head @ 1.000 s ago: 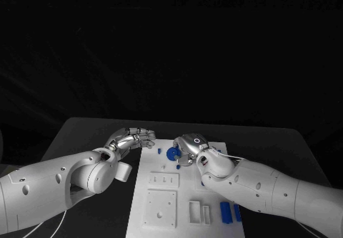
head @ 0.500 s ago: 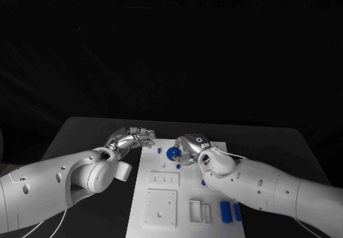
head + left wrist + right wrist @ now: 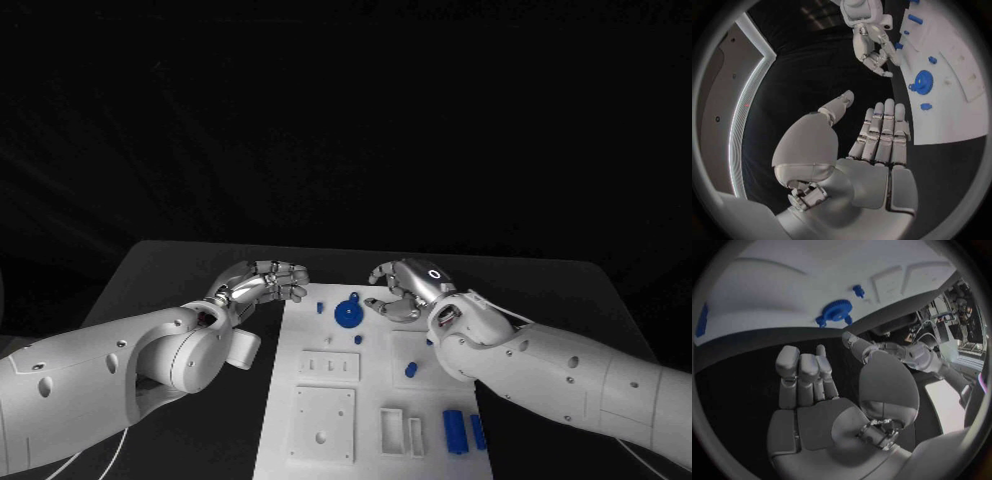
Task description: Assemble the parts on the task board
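Fingers [image 3: 879,132] of both hands loosely curled (nothing held)

Black table [image 3: 159,270], seen from the head camera. White task board [image 3: 372,400] lying flat along the middle, long side running from the near edge toward the far edge, stopping short of the far edge. Bare dark surface to both sides of the board.

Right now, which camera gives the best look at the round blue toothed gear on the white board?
The right wrist view: the round blue toothed gear shows its teeth, unobstructed, on the white board. The left wrist view shows it as a plain disc with a hub; the head view shows it small.
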